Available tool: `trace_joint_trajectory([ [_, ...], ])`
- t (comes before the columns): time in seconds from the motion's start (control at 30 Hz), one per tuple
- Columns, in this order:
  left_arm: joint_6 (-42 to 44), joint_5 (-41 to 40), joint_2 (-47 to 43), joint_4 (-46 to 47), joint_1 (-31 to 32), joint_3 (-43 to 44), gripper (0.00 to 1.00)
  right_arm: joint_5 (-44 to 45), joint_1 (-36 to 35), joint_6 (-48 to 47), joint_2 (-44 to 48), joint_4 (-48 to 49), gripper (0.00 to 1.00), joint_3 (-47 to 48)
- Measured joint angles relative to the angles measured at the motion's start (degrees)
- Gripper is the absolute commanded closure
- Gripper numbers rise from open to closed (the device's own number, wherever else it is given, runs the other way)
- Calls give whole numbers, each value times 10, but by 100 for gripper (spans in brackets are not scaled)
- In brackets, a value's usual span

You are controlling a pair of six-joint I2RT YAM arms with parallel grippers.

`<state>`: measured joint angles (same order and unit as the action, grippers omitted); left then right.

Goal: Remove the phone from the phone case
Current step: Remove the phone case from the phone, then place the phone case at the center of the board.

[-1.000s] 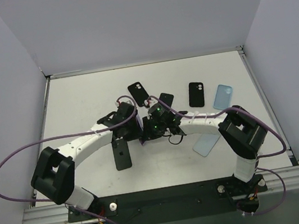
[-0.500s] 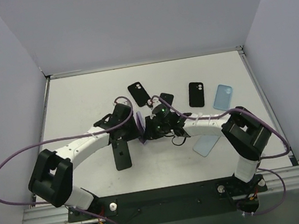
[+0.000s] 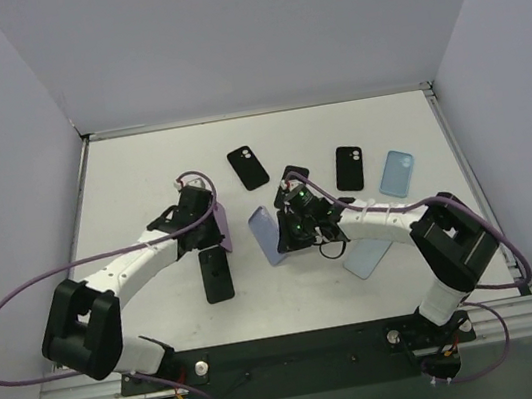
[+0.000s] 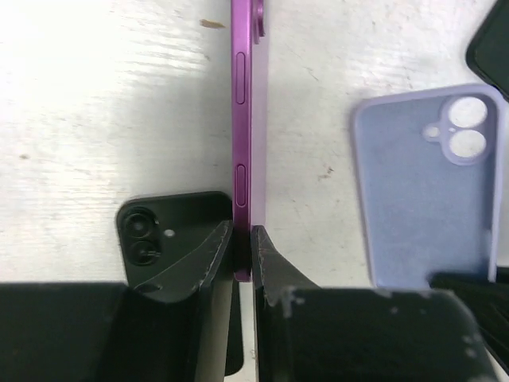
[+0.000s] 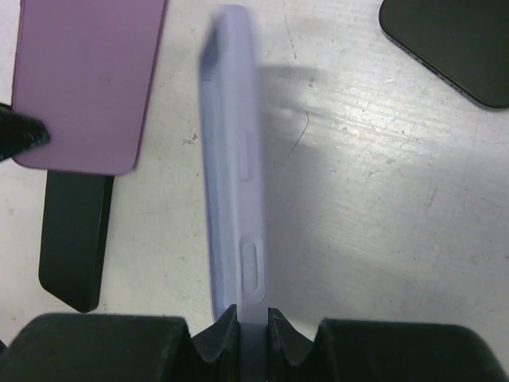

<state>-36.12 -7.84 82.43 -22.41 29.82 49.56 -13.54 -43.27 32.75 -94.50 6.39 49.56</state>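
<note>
The purple phone is out of its case and held on edge, with my left gripper shut on its lower end. From the left wrist, the phone runs straight up from between the fingers of the left gripper. The empty lavender phone case stands apart to the right, pinched at one end by my shut right gripper. The right wrist view shows the case edge-on in the right gripper, and the phone at upper left. A gap of bare table separates phone and case.
A black phone lies under the left gripper. More black phones or cases lie at the back. Two light blue cases lie to the right. White walls enclose the table.
The two grippers have pulled apart. The left one carried the purple phone leftward, and the right one kept the lavender case, which now stands empty and separate.
</note>
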Motion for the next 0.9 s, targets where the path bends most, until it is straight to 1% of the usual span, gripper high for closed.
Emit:
trace_joint_trajectory([
  [0.13,8,-14,-13,-12,-16,0,100,-9,1,-2,18,-28,100,0],
  [0.27,9,3,-34,-28,-44,1,100,-23,5,-13,41,-58,100,6],
  [0.43,8,55,-46,-16,-122,3,100,-73,9,-39,44,-77,100,33],
  [0.57,0,104,-43,21,-176,3,100,-105,3,-45,44,-78,100,23],
  [0.6,-4,119,-38,36,-188,3,100,-110,1,-45,44,-78,78,16],
  [0.63,-8,132,-33,49,-196,3,100,-113,0,-44,44,-79,62,10],
  [0.67,-14,152,-24,70,-208,3,100,-118,0,-44,44,-82,42,2],
  [0.77,-34,210,16,141,-241,3,100,-113,-5,-43,40,-101,19,-10],
  [0.9,-52,262,94,209,-269,21,100,-60,-10,-43,52,-134,14,-15],
])
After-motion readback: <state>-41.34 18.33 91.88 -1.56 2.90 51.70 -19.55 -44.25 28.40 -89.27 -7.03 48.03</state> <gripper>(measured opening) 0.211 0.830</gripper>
